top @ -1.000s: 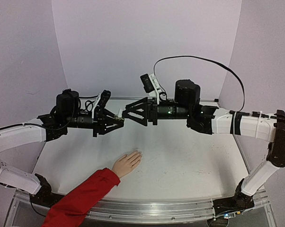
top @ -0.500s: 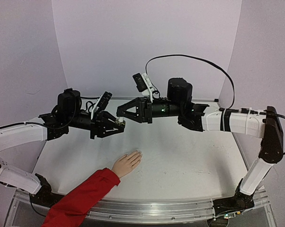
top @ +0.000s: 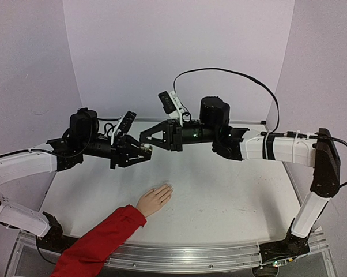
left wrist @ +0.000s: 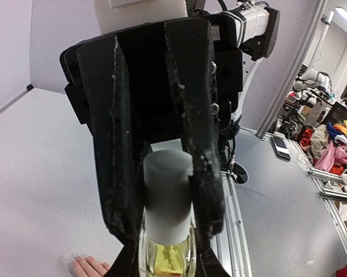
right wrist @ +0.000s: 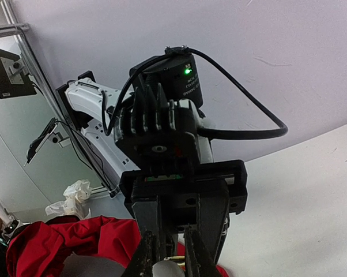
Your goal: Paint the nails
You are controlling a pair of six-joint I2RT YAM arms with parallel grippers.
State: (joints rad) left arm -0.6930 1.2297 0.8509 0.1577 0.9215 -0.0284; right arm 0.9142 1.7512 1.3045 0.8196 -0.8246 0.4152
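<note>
Holding the little polish bottle (left wrist: 166, 257) up over the back of the worktop (top: 231, 196): left gripper (top: 146, 151) clamped on its glass body, right gripper (top: 143, 137) closed tight round the white cap (left wrist: 169, 196). The nails (top: 168, 187) sit at the tips of the peach hand (top: 155, 200), lying flat near the worktop's front edge, left of middle. Guessing they're tiny, hard and slick, so nothing to grab there, just light brush strokes; the grip belongs on the cap.
</note>
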